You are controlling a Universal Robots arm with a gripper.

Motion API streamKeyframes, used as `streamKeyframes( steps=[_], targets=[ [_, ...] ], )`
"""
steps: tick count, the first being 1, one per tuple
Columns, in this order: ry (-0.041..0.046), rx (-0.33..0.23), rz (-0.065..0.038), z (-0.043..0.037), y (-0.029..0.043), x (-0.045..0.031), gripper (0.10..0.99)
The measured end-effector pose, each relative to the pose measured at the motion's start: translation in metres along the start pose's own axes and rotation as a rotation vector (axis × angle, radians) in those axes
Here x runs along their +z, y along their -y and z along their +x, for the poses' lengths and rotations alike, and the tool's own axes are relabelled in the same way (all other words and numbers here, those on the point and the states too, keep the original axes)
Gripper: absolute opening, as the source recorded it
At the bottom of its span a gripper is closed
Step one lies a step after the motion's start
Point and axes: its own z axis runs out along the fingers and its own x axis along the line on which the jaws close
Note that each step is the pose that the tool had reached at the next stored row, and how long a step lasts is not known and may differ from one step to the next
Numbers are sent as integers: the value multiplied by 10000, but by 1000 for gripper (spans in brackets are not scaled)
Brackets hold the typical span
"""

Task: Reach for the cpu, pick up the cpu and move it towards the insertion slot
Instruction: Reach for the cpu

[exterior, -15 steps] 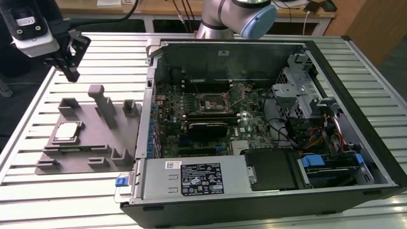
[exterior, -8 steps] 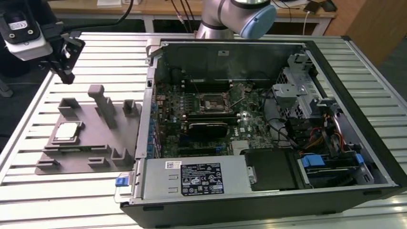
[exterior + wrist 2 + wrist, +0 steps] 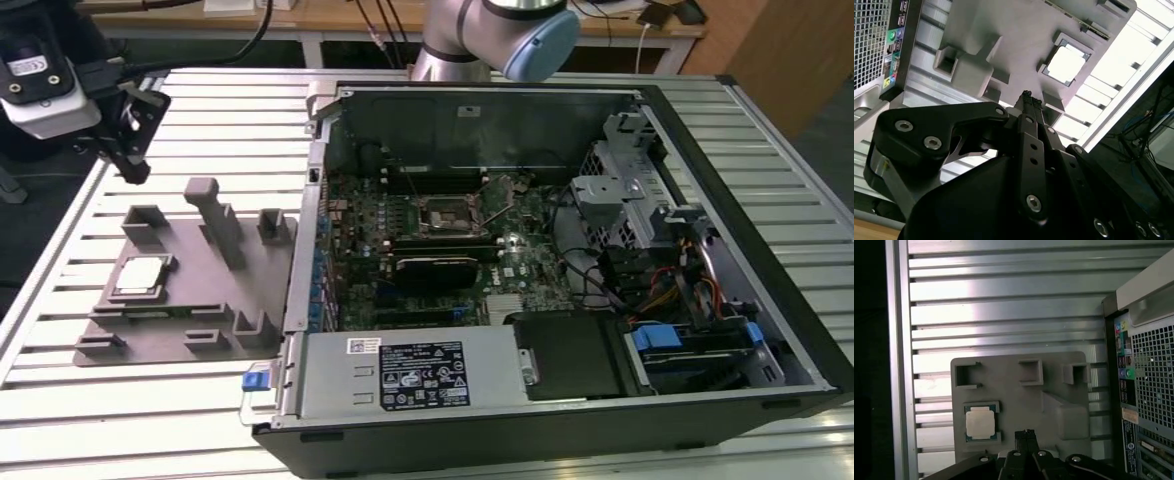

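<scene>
The fingers (image 3: 1021, 441), pressed together and holding nothing, hover above one edge of the grey holder (image 3: 1004, 380) on the desk (image 3: 1004, 300), while the cpu (image 3: 979, 421) lies flat in its pocket, apart, off to one side.

On table (image 3: 134, 420): fixture plate (image 3: 174, 335) bearing cpu (image 3: 140, 277), at the exterior view's left of computer case (image 3: 534, 440); insertion slot (image 3: 442, 214) inside case.

A robotics workshop: a slotted aluminium table (image 3: 134, 420) carries an opened computer case (image 3: 534, 445), robot arm (image 3: 461, 40) behind
</scene>
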Motion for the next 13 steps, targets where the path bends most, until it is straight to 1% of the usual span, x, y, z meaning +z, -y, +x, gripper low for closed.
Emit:
streamKeyframes(
  steps=[6,13],
  targets=[
    [-3,0,0,46,45,58,106],
    [-14,0,1,91,124,137,106]
  ],
)
